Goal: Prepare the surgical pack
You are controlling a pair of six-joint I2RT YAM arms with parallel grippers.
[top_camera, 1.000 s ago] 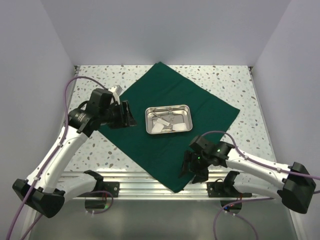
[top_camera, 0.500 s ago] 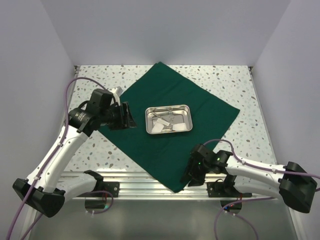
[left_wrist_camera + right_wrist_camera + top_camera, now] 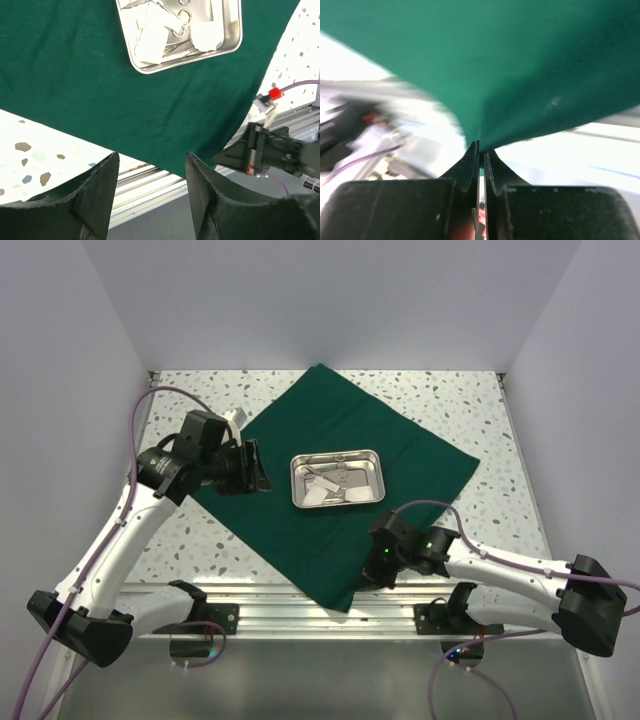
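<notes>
The drape (image 3: 300, 530) lies spread across the surface (image 3: 470, 400), tray (image 3: 337, 454) weighting its middle; soft, light cloth, probably limp, best taken by corners; right gripper (image 3: 481, 150) is clamped on the corner at the surface's near edge; left gripper (image 3: 150, 195) gapes empty above the corner toward the left edge.

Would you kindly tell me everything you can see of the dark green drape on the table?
The dark green drape is a large square of matte woven-looking fabric, spread flat and turned like a diamond on the speckled table, with faint creases. A steel tray holding white pads sits near its centre. Its near corner reaches past the table edge, where the right gripper is shut on it, pinching the fabric into a peak.
</notes>
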